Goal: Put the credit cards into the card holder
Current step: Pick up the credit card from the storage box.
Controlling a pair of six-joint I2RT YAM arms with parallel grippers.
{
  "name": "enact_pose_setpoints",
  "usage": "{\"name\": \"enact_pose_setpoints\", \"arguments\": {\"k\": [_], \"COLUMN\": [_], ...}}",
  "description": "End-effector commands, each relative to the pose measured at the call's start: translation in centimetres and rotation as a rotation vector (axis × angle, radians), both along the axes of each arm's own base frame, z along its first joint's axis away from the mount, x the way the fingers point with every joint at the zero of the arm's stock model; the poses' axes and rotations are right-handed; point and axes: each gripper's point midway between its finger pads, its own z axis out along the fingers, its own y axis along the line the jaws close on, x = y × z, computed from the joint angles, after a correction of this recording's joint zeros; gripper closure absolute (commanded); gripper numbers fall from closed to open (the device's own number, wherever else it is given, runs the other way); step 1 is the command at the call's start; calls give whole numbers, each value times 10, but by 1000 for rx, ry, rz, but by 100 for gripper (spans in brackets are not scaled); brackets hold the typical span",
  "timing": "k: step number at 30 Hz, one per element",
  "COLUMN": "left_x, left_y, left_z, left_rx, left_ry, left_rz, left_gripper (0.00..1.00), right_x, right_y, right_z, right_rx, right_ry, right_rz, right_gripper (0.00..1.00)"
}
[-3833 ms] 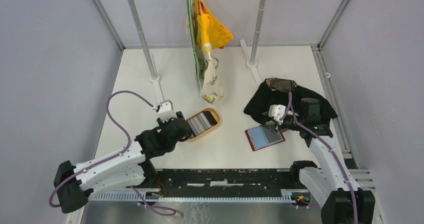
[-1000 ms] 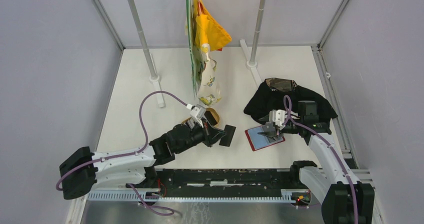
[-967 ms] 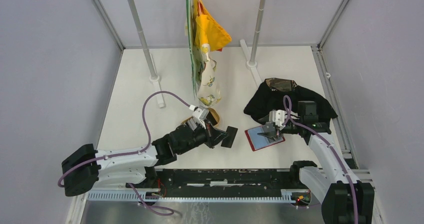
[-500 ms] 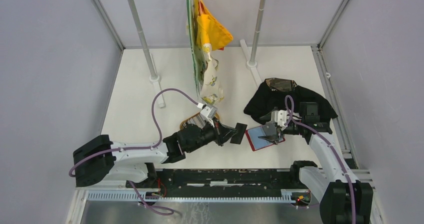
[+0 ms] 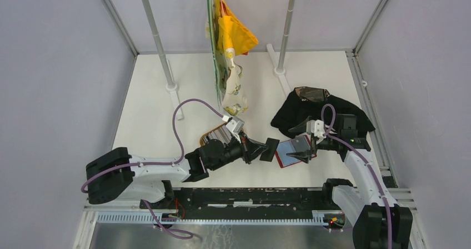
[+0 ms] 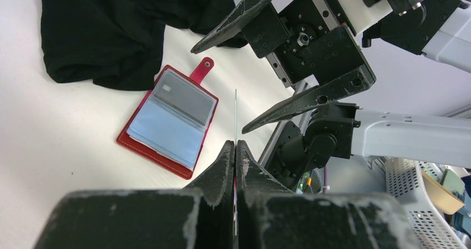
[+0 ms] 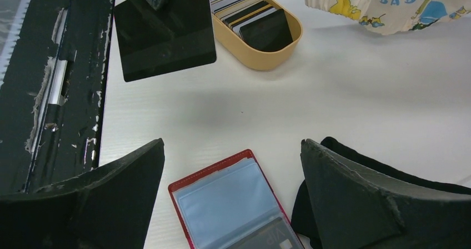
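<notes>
1 flat black plastic credit card was pinched by one edge between the closed fingers of the left gripper. It was held clear of the white table top, with its broad face turned toward the right gripper. From the left wrist the card showed only edge-on, as a thin line rising from the fingertips.

Just ahead of that card, the right gripper hung with its 2 fingers spread wide apart, gripping nothing. Directly under those spread fingers the small red folding card holder lay open and flat on the table, its clear sleeves facing up and its snap tab pointing away from the left gripper. 1 grey card sat in the sleeve at the tab end.

A crumpled black cloth lay just beyond the holder, on the far side from the left gripper.

Behind the left gripper, beside its arm, stood a tan oval wooden tray holding several more cards packed in a row.

A patterned fabric item hung from a rail beyond the tray.
</notes>
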Motion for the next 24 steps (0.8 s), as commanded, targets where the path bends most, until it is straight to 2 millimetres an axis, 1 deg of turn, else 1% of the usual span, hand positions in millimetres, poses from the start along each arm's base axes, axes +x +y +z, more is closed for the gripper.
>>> {"name": "enact_pose_setpoints", "arguments": {"k": [1, 6, 8, 11, 14, 16, 17, 18, 22, 24], "left_x": [5, 12, 14, 13, 14, 15, 16, 16, 19, 20], "left_y": [-4, 5, 9, 14, 16, 15, 15, 14, 14, 14], "left_z": [40, 45, 45, 47, 54, 60, 64, 67, 78, 80], "left_rx": [-86, -74, -75, -101, -146, -167, -176, -186, -246, -276], "left_ry": [-109, -158, -162, -169, -189, -203, -208, -214, -227, -221], "left_rz": [13, 59, 78, 84, 90, 90, 88, 87, 85, 81], "left_gripper": [98, 98, 98, 98, 98, 98, 98, 98, 98, 98], "right_x": [1, 12, 12, 9, 10, 4, 3, 2, -1, -2], "right_y": [3, 0, 0, 6, 12, 21, 24, 27, 36, 40], "right_z": [12, 10, 11, 12, 10, 10, 10, 9, 11, 16], "right_rx": [62, 39, 50, 78, 75, 79, 80, 77, 88, 105], "right_ry": [33, 84, 111, 172, 203, 231, 242, 245, 266, 262], "right_rz": [3, -54, -58, -51, -52, -16, -9, -2, 11, 21], "right_gripper": [2, 4, 5, 9, 11, 11, 8, 2, 2, 2]}}
